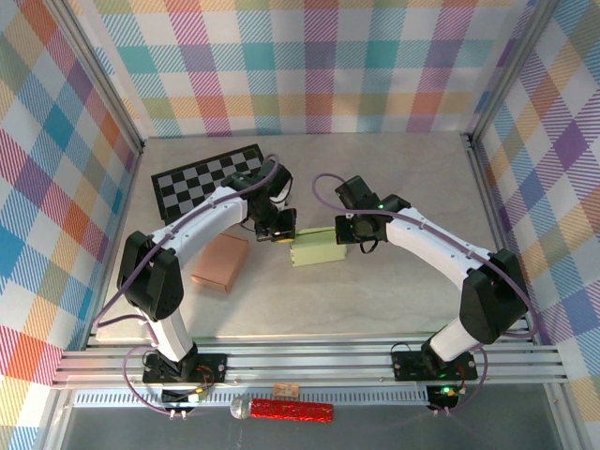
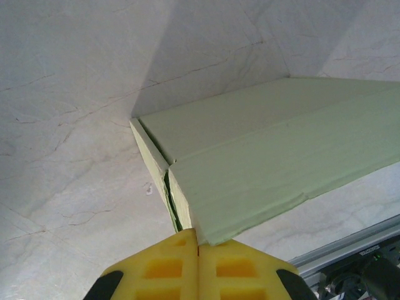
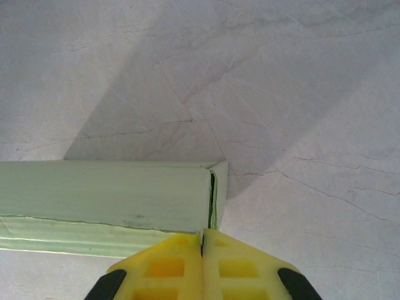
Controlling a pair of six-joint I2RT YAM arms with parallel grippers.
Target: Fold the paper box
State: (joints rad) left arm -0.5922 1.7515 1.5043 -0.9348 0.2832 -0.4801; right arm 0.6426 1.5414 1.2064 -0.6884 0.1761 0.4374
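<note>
The pale green paper box (image 1: 319, 249) lies on the marble tabletop between my two grippers. My left gripper (image 1: 281, 228) is at its left end. In the left wrist view the yellow fingers (image 2: 162, 269) are pressed together, and the gripper (image 2: 199, 232) pinches the box (image 2: 262, 144) at its near corner, where the end wall shows a narrow dark slit. My right gripper (image 1: 352, 231) is at the right end. In the right wrist view that gripper (image 3: 202, 236) is shut on the end wall of the box (image 3: 106, 194), beside the tucked flap.
A pink flat box (image 1: 221, 262) lies left of the green one, under the left arm. A checkerboard mat (image 1: 208, 176) sits at the back left. A red glittery tube (image 1: 286, 410) lies below the aluminium rail (image 1: 309, 361). Plaid walls enclose the table.
</note>
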